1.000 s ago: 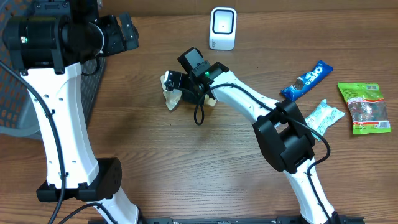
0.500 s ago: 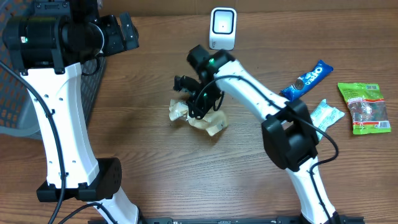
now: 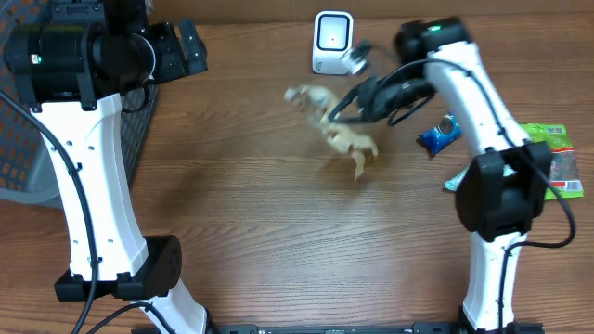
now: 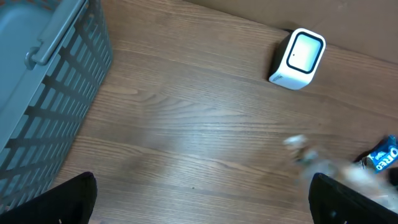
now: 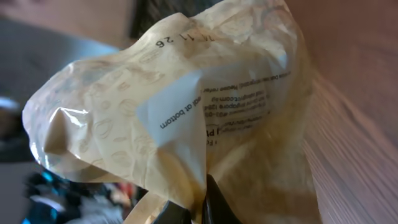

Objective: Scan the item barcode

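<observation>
Right end effector (image 3: 336, 111) pinched shut on tan bag (image 3: 348, 139), blurred in overhead view, near white scanner (image 3: 332, 42), over tabletop (image 3: 278, 232). Printed text and a white fold visible on bag in wrist view. Left end effector (image 4: 202, 193) spread wide, holding nothing, close to grey basket (image 4: 43, 93). Oreo pack (image 3: 441, 134) just beside right arm.

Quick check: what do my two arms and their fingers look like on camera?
Both arms match: the left arm and right arm have white links, bulky black joint housings, a small green light each and thin black cables alongside. The left fingers are black.
</observation>
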